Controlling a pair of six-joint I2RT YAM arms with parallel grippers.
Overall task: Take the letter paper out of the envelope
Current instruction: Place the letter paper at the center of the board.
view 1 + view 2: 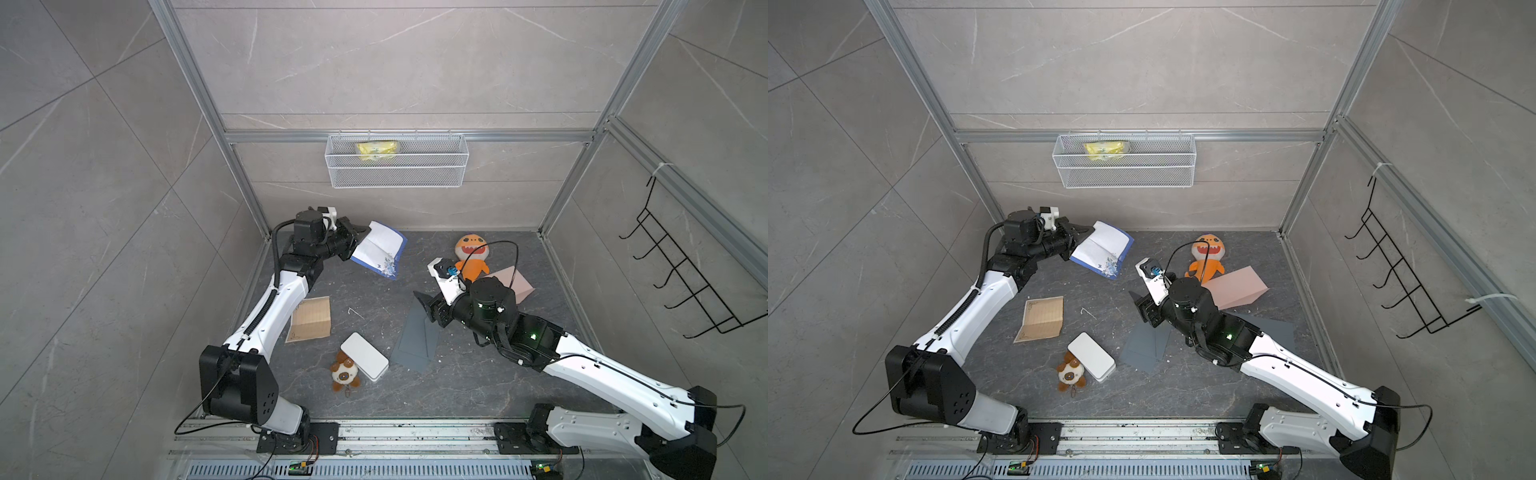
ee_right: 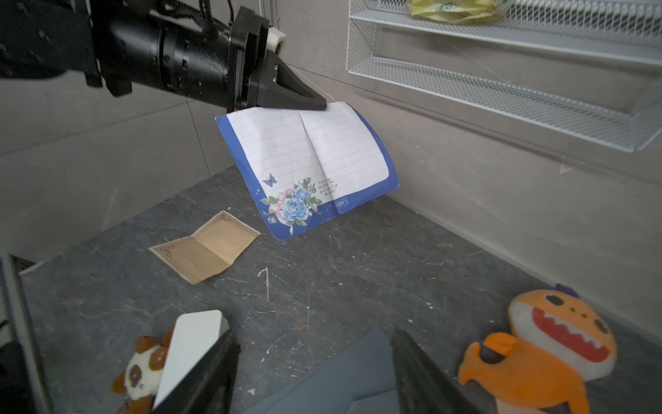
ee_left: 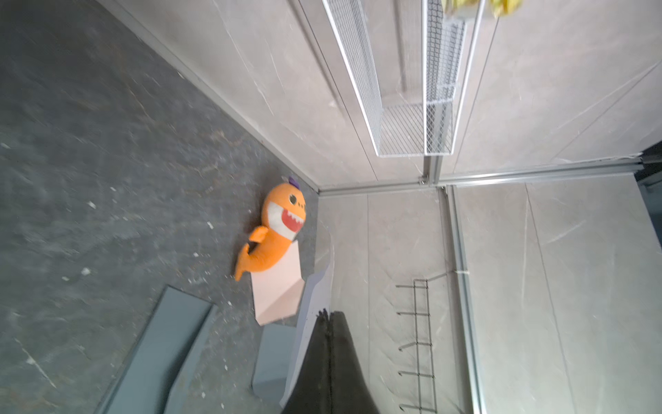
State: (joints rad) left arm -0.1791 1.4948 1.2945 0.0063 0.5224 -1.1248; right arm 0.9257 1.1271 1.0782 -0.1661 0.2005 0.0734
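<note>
While the left gripper (image 2: pixel 318 104) stands clamped on the top edge of the blue-bordered letter paper (image 2: pixel 311 161), the sheet hangs unfolded near the back wall, well apart from the grey envelope (image 1: pixel 415 340), which lies flat on the counter (image 1: pixel 365 291) beneath the right gripper (image 2: pixel 313 344), whose jaws are apart and empty. The pulling-out step looks finished. What remains is probably to lower the sheet onto bare counter and let go.

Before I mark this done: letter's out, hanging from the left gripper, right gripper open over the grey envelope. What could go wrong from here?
1. The left gripper pinches the letter paper along one edge only; the rest hangs free, so a fast move might slip or tear it.
2. The sheet hangs near the back wall; a swing could brush it.
3. The open right gripper is over the grey envelope and may snag it on retreat.
</note>
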